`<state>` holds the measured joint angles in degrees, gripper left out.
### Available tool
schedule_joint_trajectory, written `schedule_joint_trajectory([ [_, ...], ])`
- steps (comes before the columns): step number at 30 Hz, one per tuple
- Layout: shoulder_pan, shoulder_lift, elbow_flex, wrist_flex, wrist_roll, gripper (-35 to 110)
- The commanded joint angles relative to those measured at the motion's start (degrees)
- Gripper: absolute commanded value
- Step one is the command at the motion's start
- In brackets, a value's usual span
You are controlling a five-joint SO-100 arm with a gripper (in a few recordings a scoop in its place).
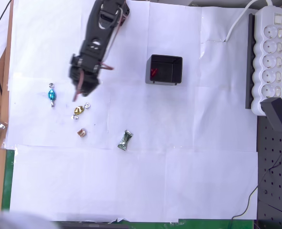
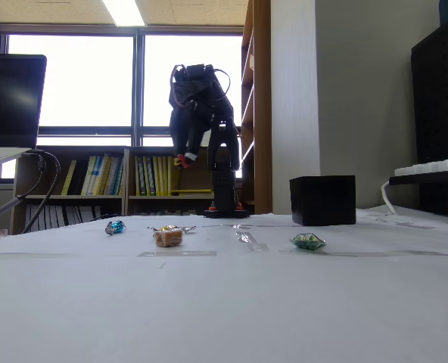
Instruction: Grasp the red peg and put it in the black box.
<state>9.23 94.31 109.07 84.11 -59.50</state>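
The black arm reaches out over the white paper on the tabletop (image 1: 179,181). In the overhead view its fingers (image 1: 80,90) point down near the left side, just above the candies. In the fixed view the fingers (image 2: 182,157) hang high up in the air, well above the tabletop. Something small and red shows at their tips there, but it is too small to tell what it is. One cannot tell how wide the fingers are open.

The black box (image 1: 165,69) sits on the paper to the right of the arm in the overhead view. Something red (image 1: 153,73) shows inside it, by the left wall. This looks like the red peg, lying in the box. In the fixed view the black box (image 2: 322,200) stands on the right, and its inside is hidden.

Four candies lie on the paper, apart from each other. There is a blue candy (image 1: 51,95) on the left, a gold candy (image 1: 78,110) below the fingers, a small brown candy (image 1: 82,132) under that, and a green candy (image 1: 125,140) further right. A white power strip (image 1: 269,57) lies at the right edge.
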Motion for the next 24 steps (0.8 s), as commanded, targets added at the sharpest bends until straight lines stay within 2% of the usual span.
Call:
schedule_joint_trajectory([
  [1, -9.9, -7.8, 7.3, 2.9, 5.3, 0],
  [12, -30.8, -12.2, 6.1, 6.2, 10.1, 0],
  [19, -42.5, -17.1, -4.7, 1.1, 14.6, 0],
  [24, -46.2, -16.9, -8.3, -1.1, 17.8, 0],
])
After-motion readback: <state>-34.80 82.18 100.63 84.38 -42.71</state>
